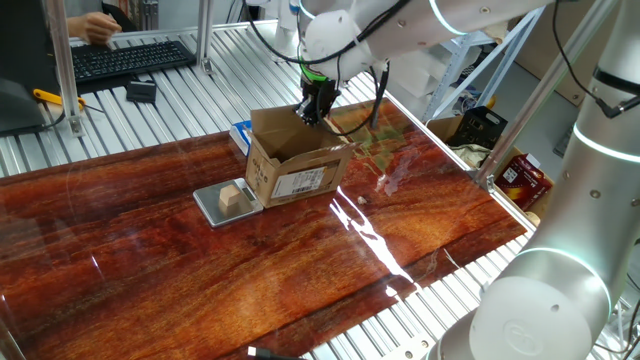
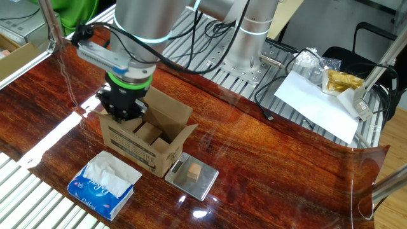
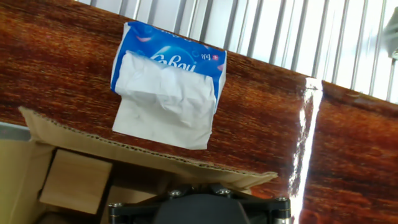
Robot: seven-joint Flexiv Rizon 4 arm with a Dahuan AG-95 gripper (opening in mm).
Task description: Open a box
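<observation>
The box [image 1: 297, 170] is a small brown carton with a white label [image 1: 305, 183] on its near side. It stands mid-table with its top flaps up or spread outward. My gripper [image 1: 317, 110] is at the box's far top edge, fingers down at a flap; it also shows in the other fixed view [image 2: 123, 111]. The fingertips are dark and hidden against the cardboard, so I cannot tell whether they grip the flap. In the hand view, the flap edge [image 3: 130, 148] runs just in front of the hand's dark body [image 3: 199, 210].
A blue-and-white tissue packet [image 2: 105, 184] lies just beyond the box [image 3: 168, 87]. A small grey scale [image 2: 205, 186] with a tan wooden cube [image 2: 194, 170] sits beside the box. Metal slats edge the wooden tabletop. A keyboard [image 1: 130, 57] lies at the far left.
</observation>
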